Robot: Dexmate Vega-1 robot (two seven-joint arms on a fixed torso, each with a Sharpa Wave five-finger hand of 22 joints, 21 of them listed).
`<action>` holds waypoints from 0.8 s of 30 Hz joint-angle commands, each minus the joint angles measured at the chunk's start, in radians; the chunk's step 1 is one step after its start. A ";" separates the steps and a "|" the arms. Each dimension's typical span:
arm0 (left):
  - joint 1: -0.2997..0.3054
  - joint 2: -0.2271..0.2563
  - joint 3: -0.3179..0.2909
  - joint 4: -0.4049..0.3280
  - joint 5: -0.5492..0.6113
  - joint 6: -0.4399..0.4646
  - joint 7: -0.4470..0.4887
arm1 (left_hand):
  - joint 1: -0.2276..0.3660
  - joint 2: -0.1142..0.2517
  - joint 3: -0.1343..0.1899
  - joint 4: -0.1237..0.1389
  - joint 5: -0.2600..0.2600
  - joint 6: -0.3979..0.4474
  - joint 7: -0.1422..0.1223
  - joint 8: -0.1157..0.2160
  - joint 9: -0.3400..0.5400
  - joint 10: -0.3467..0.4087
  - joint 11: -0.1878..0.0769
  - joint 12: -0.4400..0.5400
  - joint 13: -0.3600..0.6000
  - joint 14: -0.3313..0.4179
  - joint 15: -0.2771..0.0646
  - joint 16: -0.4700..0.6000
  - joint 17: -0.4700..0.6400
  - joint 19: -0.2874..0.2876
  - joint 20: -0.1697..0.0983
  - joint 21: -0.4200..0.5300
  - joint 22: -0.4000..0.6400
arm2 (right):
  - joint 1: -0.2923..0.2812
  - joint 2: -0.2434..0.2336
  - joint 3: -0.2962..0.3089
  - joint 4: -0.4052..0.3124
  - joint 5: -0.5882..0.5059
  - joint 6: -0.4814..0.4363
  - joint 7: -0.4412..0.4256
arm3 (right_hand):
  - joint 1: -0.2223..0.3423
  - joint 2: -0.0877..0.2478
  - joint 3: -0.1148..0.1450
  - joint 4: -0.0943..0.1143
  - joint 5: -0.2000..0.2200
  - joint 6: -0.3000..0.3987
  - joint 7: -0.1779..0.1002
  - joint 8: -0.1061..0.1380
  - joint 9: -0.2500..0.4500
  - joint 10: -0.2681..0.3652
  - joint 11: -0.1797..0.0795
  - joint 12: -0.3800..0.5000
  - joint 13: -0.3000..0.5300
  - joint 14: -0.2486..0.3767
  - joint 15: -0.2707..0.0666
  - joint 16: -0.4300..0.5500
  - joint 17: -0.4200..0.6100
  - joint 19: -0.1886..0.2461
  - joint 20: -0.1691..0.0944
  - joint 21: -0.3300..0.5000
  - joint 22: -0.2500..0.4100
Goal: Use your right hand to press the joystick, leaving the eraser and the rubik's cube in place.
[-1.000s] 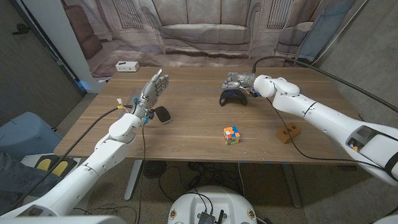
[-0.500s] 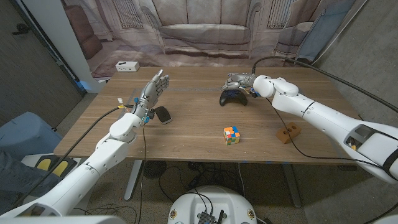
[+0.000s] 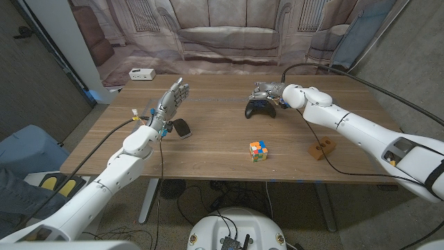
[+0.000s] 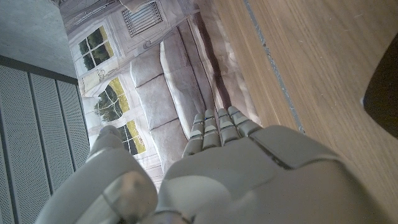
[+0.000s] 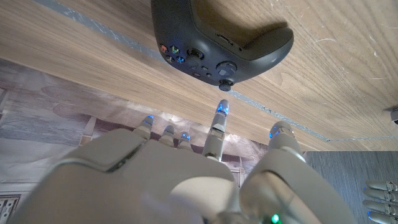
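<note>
Head view, left to right: the left hand (image 3: 171,100) stands idle above the table with fingers apart and empty beside a dark eraser (image 3: 182,128), the rubik's cube (image 3: 259,150) sits untouched, and the right hand (image 3: 269,90), fingers apart, hovers over the joystick (image 3: 260,109), apparently lining up one fingertip to press.

I see a wooden table (image 3: 215,139) before me. A white power strip (image 3: 141,73) lies at its far left corner, a small wooden block (image 3: 321,148) near its right front edge. A printed sofa backdrop (image 3: 222,31) hangs behind.
</note>
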 commanded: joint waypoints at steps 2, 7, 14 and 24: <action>-0.036 -0.011 0.014 0.038 -0.001 0.000 -0.020 | 0.000 0.005 0.002 -0.007 -0.003 0.001 0.002 0.001 0.005 0.002 0.000 0.001 -0.001 -0.001 0.006 -0.001 0.005 -0.004 0.007 -0.005 0.004 | 0.011 0.008 -0.006 0.029 0.013 0.014 -0.021 | 0.001 0.008 0.009 0.002 -0.001 0.016 -0.002 0.005 0.003 -0.002 -0.009 0.011 0.000 -0.138 -0.004 0.006 0.002 -0.050 0.006 0.009 0.006; -0.047 -0.014 0.018 0.050 -0.004 0.001 -0.028 | 0.000 0.005 0.001 -0.008 -0.003 0.001 0.003 0.000 0.005 0.001 0.001 0.001 -0.001 -0.001 0.006 -0.001 0.005 -0.005 0.008 -0.006 0.004 | 0.007 0.005 -0.002 0.024 0.018 0.012 -0.029 | 0.001 0.008 0.009 0.002 -0.001 0.031 0.006 0.007 0.003 0.004 -0.010 0.012 0.000 -0.136 -0.003 0.007 0.002 -0.049 0.006 0.010 0.006; -0.057 -0.019 0.022 0.062 -0.006 0.002 -0.035 | 0.000 0.006 0.001 -0.008 -0.003 0.002 0.003 0.001 0.006 0.001 0.001 0.001 -0.001 -0.002 0.006 -0.001 0.005 -0.006 0.008 -0.006 0.004 | 0.006 0.005 -0.004 0.023 0.019 0.023 -0.036 | 0.002 0.008 0.011 0.001 0.000 0.063 0.002 0.013 0.003 0.011 -0.009 0.013 0.000 -0.131 0.008 0.008 0.001 -0.046 0.006 0.011 0.006; -0.061 -0.020 0.024 0.064 -0.003 0.001 -0.034 | 0.000 0.006 0.001 -0.009 -0.003 0.002 0.001 0.000 0.006 0.001 -0.002 0.001 -0.001 -0.004 0.005 -0.002 0.005 -0.008 0.009 -0.006 0.004 | 0.008 0.005 -0.008 0.027 0.017 0.025 -0.034 | 0.007 0.012 0.015 -0.001 0.001 0.094 -0.012 0.017 0.003 0.026 -0.017 0.016 -0.001 -0.125 0.014 0.009 0.001 -0.044 0.007 0.011 0.006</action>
